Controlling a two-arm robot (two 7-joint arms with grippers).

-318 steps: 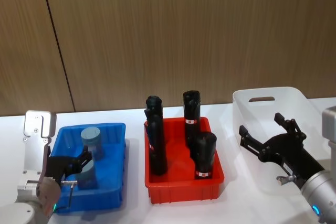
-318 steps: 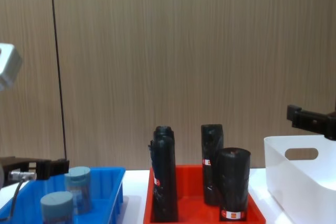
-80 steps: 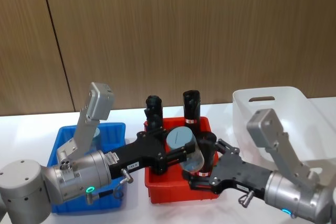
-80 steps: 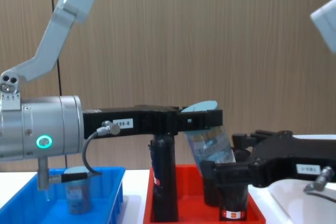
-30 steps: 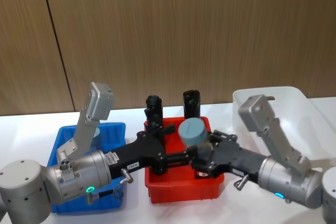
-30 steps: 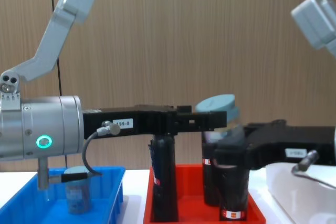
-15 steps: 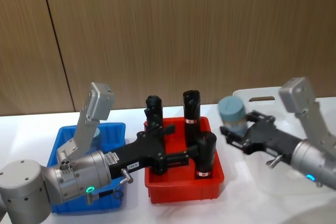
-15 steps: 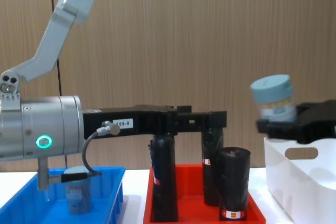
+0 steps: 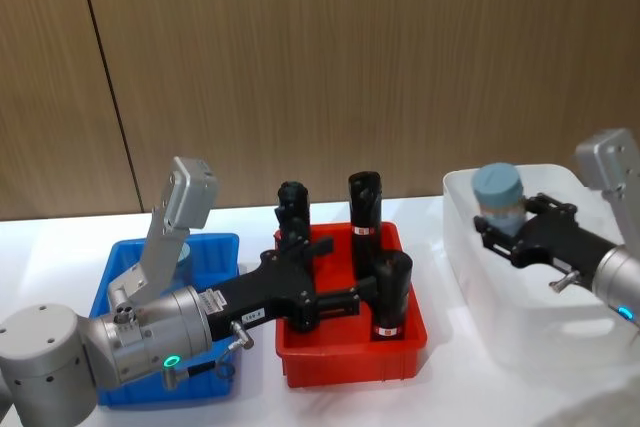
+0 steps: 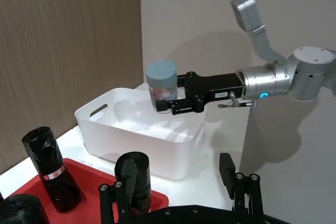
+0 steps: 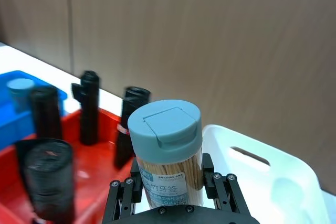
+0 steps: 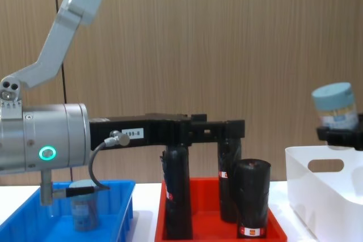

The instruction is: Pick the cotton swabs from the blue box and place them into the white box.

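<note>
White box: the tall plain white box [image 9: 468, 277] of plastic stands on the right, its top open.
Red tray: the shallow red tray [image 9: 350, 365] of plastic sits in the middle, between the two boxes.
Blue box: the shallow bright blue box [image 9: 215, 241] with a rolled rim lies on the left.
Left gripper: the left gripper [image 9: 338, 272] reaches out over the red tray, fingers spread and empty.
Right gripper: the right gripper [image 9: 508, 234] hangs over the white box's far left part, clenched on a jar.
Black rolls: the tall black wrapped rolls [image 9: 390, 292] stand upright in the red tray.
Held jar: the clear cylindrical jar of cotton swabs [image 9: 498, 199], pale blue-grey lid up, has its long axis vertical. The white box's mouth lies straight below it, so lowering and letting go looks like the next move.
Second jar: the second jar [image 12: 84, 212] stands in the blue box, well to the left, nearer the left gripper.
</note>
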